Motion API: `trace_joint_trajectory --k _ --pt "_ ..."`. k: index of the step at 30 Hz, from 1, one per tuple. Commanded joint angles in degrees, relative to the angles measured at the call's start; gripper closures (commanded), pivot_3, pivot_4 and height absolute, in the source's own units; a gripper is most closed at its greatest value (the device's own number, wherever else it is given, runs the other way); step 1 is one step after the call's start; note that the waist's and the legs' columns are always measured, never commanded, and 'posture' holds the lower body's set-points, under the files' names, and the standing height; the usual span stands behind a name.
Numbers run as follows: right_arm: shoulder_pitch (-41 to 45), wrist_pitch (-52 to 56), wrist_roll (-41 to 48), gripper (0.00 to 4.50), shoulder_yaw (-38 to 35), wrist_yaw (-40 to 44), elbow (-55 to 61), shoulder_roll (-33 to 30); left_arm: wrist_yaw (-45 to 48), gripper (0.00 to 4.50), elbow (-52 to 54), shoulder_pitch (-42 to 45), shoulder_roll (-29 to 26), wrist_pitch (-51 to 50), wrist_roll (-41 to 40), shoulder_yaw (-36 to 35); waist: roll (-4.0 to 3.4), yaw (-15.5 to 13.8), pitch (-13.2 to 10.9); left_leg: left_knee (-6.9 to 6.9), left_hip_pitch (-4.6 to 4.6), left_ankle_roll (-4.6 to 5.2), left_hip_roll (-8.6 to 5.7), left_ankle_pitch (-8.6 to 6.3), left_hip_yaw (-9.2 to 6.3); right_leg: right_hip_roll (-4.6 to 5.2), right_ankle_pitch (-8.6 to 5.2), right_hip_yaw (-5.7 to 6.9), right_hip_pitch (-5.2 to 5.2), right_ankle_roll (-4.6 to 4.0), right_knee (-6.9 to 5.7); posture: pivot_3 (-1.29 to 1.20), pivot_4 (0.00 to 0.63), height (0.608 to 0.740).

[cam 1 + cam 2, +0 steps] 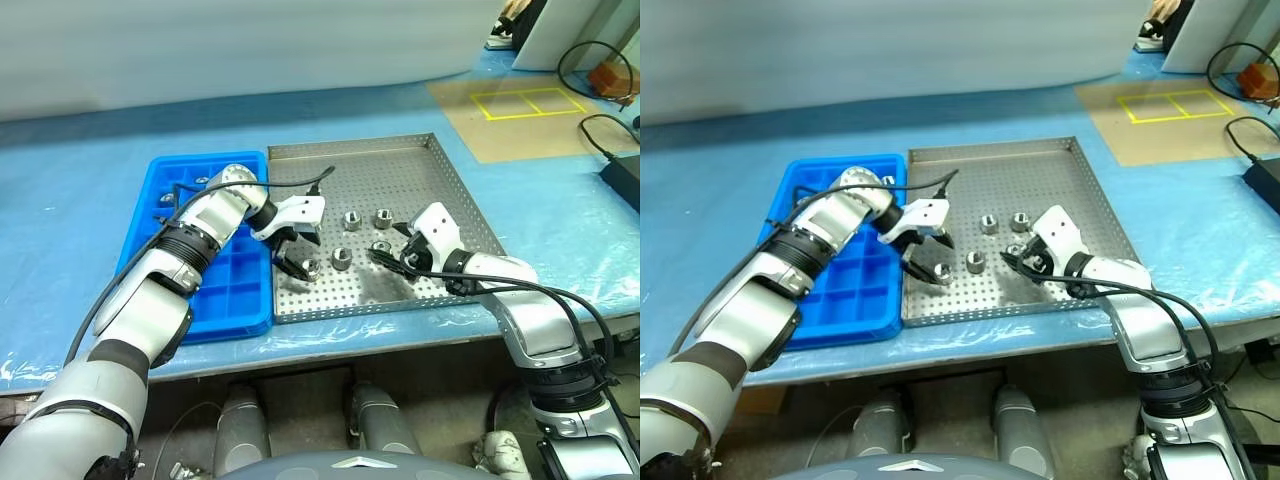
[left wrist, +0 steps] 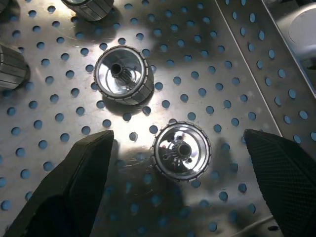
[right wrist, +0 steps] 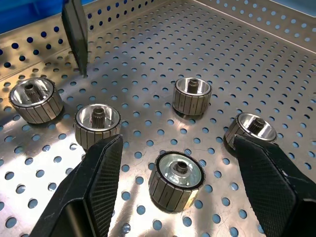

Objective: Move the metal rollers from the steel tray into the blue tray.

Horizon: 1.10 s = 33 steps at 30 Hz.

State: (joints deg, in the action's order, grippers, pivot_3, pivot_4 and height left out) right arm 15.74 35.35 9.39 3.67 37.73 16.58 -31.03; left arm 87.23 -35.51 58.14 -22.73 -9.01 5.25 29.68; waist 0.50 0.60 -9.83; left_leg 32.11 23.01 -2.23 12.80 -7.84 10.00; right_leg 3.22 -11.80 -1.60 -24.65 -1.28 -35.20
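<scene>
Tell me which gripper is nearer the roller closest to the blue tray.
Left. The left gripper hangs right over that roller, open fingers either side of it in its wrist view. The right gripper is open farther along the steel tray, around another roller, away from the blue tray.

Roller (image 2: 181,151) between spread tool (image 2: 182,163) fingers (image 2: 74,187)

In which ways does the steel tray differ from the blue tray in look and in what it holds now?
The steel tray is grey metal with one open perforated floor; the blue tray is plastic, split into small square compartments. The steel tray is wider; the blue tray is narrower. Five metal rollers lie loose in the steel tray; the blue tray shows a few in its far compartments. Both lie side by side on the table's blue cover.
</scene>
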Motion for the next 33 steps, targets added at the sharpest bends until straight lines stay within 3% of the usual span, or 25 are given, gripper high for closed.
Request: trace_joint_trajectory --k 1,14,17,24,31,33 --pt "0.1 -1.0 0.0 0.82 -0.3 -0.6 1.4 -0.2 1.3 0.05 3.9 -1.7 -1.3 1.6 1.6 1.3 0.00 0.1 0.0 0.00 -0.01 0.00 0.00 0.00 0.00 0.00 0.00 0.00 0.00 0.00 0.00 -0.42 0.150 0.740" --pt "-0.3 -1.4 -0.2 0.82 0.2 -1.8 1.4 -0.1 -5.6 0.05 1.8 -4.4 0.5 4.9 7.4 2.8 -0.02 0.2 0.0 0.02 -0.15 0.01 0.01 -0.01 0.01 0.00 0.02 0.00 0.12 0.03 0.03 -0.42 0.150 0.740" --pt "-0.1 -1.6 -0.5 0.82 0.4 -1.7 1.1 -0.3 -6.5 0.63 1.4 -5.0 0.8 5.4 7.6 2.7 -0.04 0.2 0.0 0.02 -0.20 0.02 0.01 -0.02 0.01 0.00 0.02 -0.01 0.17 0.03 0.06 -0.42 0.150 0.740" --pt "0.6 -2.0 -0.7 0.82 1.1 -1.8 0.4 -0.1 -7.1 2.65 1.1 -5.4 0.0 6.7 7.6 2.0 -0.06 0.2 0.0 0.01 -0.38 0.06 0.00 -0.05 0.02 0.02 0.02 -0.01 0.41 0.06 0.22 -0.40 0.150 0.740" --pt "1.8 -2.4 -0.4 0.82 1.3 -1.6 -0.6 0.0 -9.1 2.79 0.9 -5.0 -0.8 7.9 8.2 1.1 -0.07 0.2 0.0 0.00 -0.39 0.06 0.01 -0.05 0.02 0.02 0.04 -0.01 0.41 0.08 0.23 -0.39 0.150 0.740" --pt "2.2 -2.3 0.1 0.82 1.3 -1.0 -0.7 0.0 -7.5 2.79 4.3 -5.4 -2.0 8.2 5.0 -1.4 -0.06 0.3 0.0 0.00 -0.39 0.06 0.01 -0.05 0.02 0.01 0.04 -0.01 0.41 0.09 0.23 -0.38 0.150 0.740"
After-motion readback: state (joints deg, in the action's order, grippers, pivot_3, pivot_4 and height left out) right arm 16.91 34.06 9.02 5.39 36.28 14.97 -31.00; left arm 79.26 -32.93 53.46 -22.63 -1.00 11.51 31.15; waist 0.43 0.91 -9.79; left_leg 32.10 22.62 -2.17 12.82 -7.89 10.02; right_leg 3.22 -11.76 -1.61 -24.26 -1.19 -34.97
